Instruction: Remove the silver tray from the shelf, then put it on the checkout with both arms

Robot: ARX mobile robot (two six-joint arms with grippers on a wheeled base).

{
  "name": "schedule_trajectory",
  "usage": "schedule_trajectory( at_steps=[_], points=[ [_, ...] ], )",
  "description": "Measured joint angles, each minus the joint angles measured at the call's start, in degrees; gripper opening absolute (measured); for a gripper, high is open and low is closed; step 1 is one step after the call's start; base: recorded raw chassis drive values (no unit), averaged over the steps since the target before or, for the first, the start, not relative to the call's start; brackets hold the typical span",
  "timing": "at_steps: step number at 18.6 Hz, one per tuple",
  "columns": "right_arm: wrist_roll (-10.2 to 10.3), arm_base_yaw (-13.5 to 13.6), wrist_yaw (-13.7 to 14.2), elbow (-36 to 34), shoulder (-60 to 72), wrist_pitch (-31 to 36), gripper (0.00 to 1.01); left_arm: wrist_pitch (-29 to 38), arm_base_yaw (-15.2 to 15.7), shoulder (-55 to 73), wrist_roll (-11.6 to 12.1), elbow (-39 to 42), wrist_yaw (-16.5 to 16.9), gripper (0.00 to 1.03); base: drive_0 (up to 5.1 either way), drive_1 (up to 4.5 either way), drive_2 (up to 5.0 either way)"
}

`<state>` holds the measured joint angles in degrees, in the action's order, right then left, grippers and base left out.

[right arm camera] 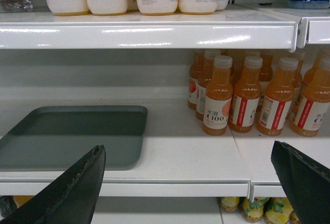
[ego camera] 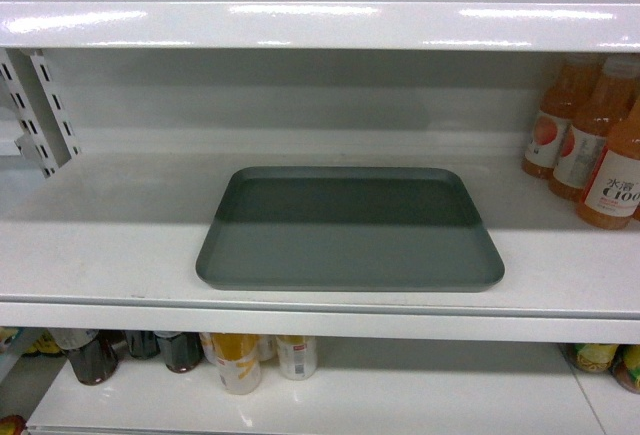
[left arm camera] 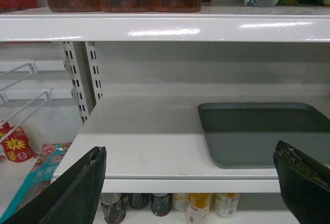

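Dull grey-green, the tray (ego camera: 350,230) lay flat on the white shelf (ego camera: 110,245), its front rim near the shelf lip, untouched, orange juice bottles (right arm camera: 247,98) standing well off to its right. Both my claws, left (left arm camera: 191,183) and right (right arm camera: 188,183), were spread wide and short of the lip. I judged the approach needed each claw brought level to a short side, gripping the rim together, clear of the bottles.

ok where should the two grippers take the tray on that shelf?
Probably the grey-green tray by its short left and right rims, one gripper each, coming in level from the front. It lies flat on the shelf with a low raised rim, and both sides stand clear; the orange bottles sit apart.
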<state>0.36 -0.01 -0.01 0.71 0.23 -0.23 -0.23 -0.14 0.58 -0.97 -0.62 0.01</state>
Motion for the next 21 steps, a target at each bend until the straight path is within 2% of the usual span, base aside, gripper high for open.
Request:
schedule_trajectory(
  at_steps=[1, 2, 3, 4, 5, 7, 9, 12, 13, 17, 21],
  points=[
    [-0.04, -0.09, -0.11, 0.07, 0.13, -0.59, 0.98, -0.26, -0.02, 0.04, -0.02, -0.02, -0.22, 0.98, 0.0, 0.00, 0.0],
    [-0.22, -1.46, -6.58, 2.82, 4.72, -7.93, 0.98, -10.19, -4.04, 6.71, -1.62, -3.96, -9.62, 0.98, 0.0, 0.00, 0.0],
    [0.07, -0.28, -10.80, 4.87, 15.45, -5.16, 0.98, -8.39, -5.84, 17.94, -2.29, -6.80, -13.14, 0.98, 0.0, 0.00, 0.0],
    [0.11, 2.62, -12.70, 5.38, 23.61, 0.68, 0.98, -3.50, -5.62, 26.73, -2.60, -7.56, -12.57, 0.98, 0.0, 0.00, 0.0],
    [0.76, 4.37, -13.25, 5.90, 33.64, 8.20, 0.98, 3.39, -5.68, 37.90, -2.86, -7.65, -9.86, 0.98, 0.0, 0.00, 0.0],
    [2.84, 5.79, -12.96, 7.43, 48.13, 18.78, 0.98, 13.40, -6.88, 52.85, -3.02, -9.66, -7.17, 0.98, 0.0, 0.00, 0.0],
    [5.25, 7.28, -11.56, 11.06, 67.04, 32.85, 0.98, 26.36, -8.76, 71.45, -2.69, -14.53, -6.38, 0.98, 0.0, 0.00, 0.0],
    [7.63, 8.35, -10.80, 16.50, 85.02, 44.78, 0.98, 35.41, -9.22, 89.02, -3.28, -20.65, -6.19, 0.98, 0.0, 0.00, 0.0],
    [7.82, 8.28, -10.10, 18.32, 89.50, 47.19, 0.98, 36.46, -9.22, 93.29, -3.28, -22.62, -6.38, 0.98, 0.0, 0.00, 0.0],
    [8.92, 8.26, -8.31, 25.73, 103.01, 51.25, 0.98, 38.32, -9.51, 105.31, -3.45, -29.66, -6.43, 0.98, 0.0, 0.00, 0.0],
    [10.56, 8.24, -7.13, 36.79, 113.66, 46.38, 0.98, 34.14, -9.62, 114.33, -3.45, -42.05, -6.40, 0.98, 0.0, 0.00, 0.0]
  ],
)
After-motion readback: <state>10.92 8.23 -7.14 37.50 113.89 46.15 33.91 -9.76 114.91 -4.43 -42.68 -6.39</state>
